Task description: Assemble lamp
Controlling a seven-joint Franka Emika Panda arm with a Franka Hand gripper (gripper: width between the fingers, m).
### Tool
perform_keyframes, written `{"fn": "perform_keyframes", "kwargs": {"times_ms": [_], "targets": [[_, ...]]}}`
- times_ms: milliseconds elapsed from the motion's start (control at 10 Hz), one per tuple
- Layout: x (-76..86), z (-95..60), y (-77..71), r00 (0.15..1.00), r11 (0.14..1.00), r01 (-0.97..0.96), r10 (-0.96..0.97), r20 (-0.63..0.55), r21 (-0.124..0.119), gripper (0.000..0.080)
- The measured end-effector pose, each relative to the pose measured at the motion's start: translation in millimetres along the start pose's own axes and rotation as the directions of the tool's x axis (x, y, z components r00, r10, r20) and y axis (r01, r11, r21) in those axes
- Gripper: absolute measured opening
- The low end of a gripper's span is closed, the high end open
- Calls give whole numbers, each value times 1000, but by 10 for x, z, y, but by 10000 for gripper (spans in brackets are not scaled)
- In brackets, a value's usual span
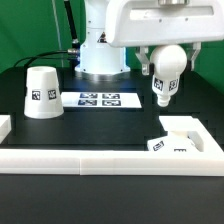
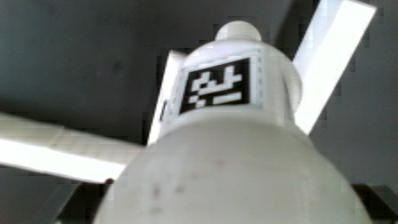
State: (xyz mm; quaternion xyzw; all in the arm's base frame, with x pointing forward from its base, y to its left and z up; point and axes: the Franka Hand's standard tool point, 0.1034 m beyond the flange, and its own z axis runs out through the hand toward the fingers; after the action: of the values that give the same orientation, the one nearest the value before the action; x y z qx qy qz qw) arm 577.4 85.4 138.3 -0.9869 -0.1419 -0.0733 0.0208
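The gripper (image 1: 165, 60) is clamped on the round end of the bulb (image 1: 164, 82), which hangs in the air, neck down, above the base (image 1: 182, 135) and apart from it. I judge the bulb light, stiff and smooth, so it could slip; holding the wide part seems best

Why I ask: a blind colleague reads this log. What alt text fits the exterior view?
A robot arm's jaws hold the white bulb in the air at the exterior view's right, above the blocky base on the black table. The cone shade stands at that view's left, the marker board lies between them, and white rim bars edge the front.
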Motion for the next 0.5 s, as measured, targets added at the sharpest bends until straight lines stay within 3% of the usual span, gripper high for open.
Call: {"fn": "perform_keyframes", "kwargs": {"times_ms": [500], "targets": [[5,44,-4,998,1000,5,-5,-58,-14,574]]}}
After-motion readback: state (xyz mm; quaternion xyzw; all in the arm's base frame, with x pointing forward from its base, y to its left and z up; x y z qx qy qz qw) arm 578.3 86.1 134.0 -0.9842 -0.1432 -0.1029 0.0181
